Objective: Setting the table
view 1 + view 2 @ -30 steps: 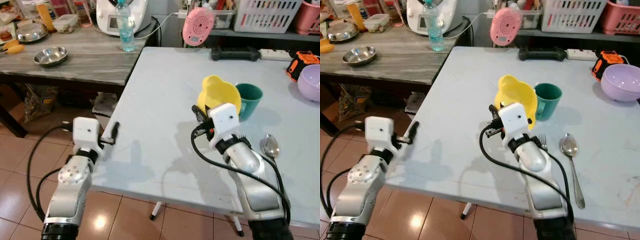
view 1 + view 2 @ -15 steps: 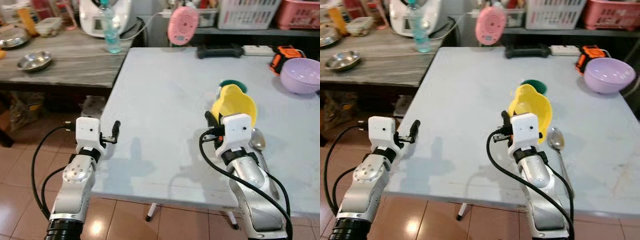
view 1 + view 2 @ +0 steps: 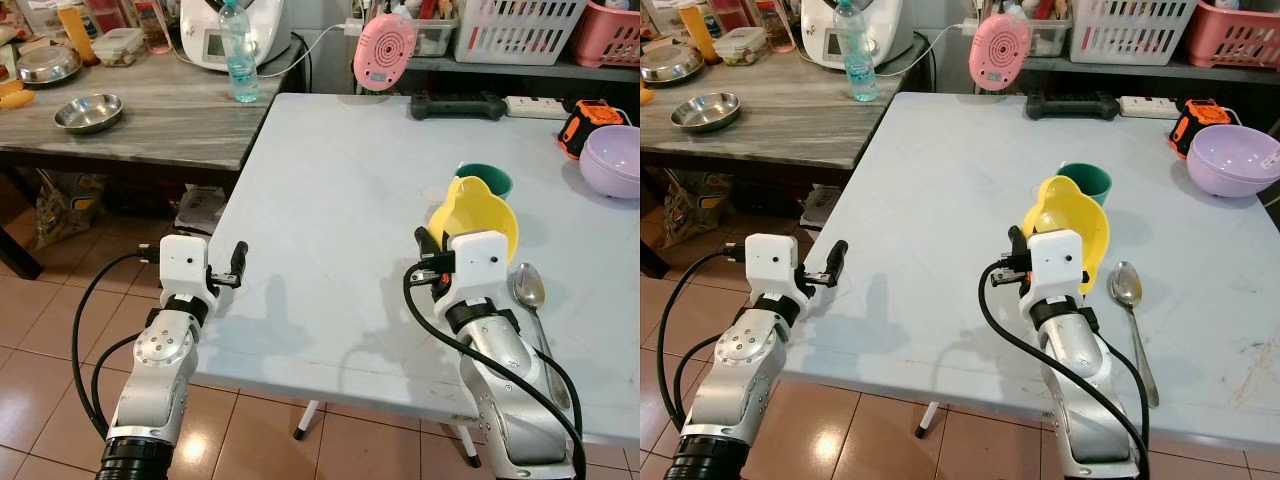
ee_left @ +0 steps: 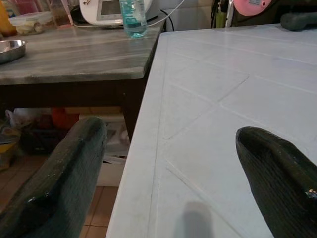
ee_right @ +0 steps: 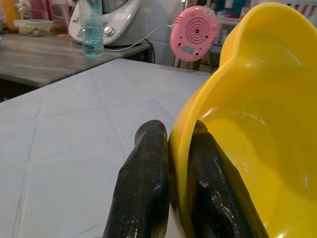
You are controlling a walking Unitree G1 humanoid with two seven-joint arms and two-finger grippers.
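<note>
The yellow bowl looks glossy plastic, the spoon shiny metal, the white table matt, the side table wood-grained.

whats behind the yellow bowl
A green cup stands just behind the yellow bowl, which the right gripper holds by its rim. The cup's rim and upper wall show; its lower part is covered by the bowl.

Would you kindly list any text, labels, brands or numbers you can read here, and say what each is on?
None can be read.
Water bottle label: too small to read.
White appliance display: blurred, no legible characters.
Pink round device: small panel, unreadable.
Purple bowl sticker: too small to read.
</note>
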